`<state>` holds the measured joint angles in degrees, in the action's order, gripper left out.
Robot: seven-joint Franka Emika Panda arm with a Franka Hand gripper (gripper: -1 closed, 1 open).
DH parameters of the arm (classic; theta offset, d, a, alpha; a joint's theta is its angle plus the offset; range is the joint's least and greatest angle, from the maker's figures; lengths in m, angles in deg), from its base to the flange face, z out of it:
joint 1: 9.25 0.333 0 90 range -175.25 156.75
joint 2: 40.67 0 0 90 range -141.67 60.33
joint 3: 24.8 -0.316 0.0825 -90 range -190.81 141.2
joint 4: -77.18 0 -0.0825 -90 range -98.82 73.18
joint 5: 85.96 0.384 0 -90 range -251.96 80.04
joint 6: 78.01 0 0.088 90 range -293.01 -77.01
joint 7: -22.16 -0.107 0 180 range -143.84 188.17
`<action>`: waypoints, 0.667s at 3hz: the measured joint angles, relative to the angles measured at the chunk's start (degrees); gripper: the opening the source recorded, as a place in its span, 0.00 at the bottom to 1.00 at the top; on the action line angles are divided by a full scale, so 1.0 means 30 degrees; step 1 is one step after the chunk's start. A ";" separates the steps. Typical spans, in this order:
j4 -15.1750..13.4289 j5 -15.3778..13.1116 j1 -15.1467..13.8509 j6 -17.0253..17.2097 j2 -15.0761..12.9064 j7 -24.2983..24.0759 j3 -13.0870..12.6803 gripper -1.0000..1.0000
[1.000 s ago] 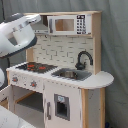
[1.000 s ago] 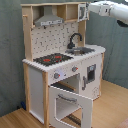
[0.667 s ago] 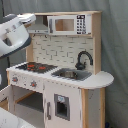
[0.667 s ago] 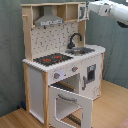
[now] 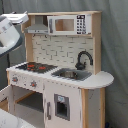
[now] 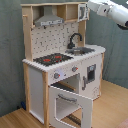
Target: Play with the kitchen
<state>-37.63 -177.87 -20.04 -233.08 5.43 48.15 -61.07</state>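
Note:
The kitchen [image 5: 60, 75] [image 6: 60, 65] stands upright in both exterior views, pale wood with white panels. It has a black hob with red rings [image 5: 34, 66] [image 6: 52, 59], a black faucet [image 5: 83, 59] [image 6: 74, 40] over the sink [image 5: 72, 75] [image 6: 83, 50], a tile-patterned back and a grey hood [image 5: 37, 29] [image 6: 49, 20]. The oven door [image 6: 70, 102] hangs open below the hob. My white arm [image 5: 10, 32] [image 6: 107, 9] is up at the level of the kitchen's top shelf, apart from the hob and sink. Its end lies beside the microwave [image 6: 82, 11] in the second exterior view.
A grey curtain [image 5: 115, 45] hangs behind the kitchen. A wooden floor [image 6: 112, 107] shows in front of it. The rounded counter end [image 5: 100, 79] juts out past the sink.
The arm has shifted slightly at the first exterior view's left. The kitchen and its open oven door look the same.

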 joint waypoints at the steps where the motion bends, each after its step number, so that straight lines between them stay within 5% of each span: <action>1: 0.0543 -0.0005 -0.0016 0.1731 0.0019 -0.0577 -0.0971 1.00; 2: 0.1087 -0.0017 -0.0077 0.3527 0.0001 -0.1133 -0.1916 1.00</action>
<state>-34.37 -177.92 -20.28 -222.50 5.43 44.75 -66.81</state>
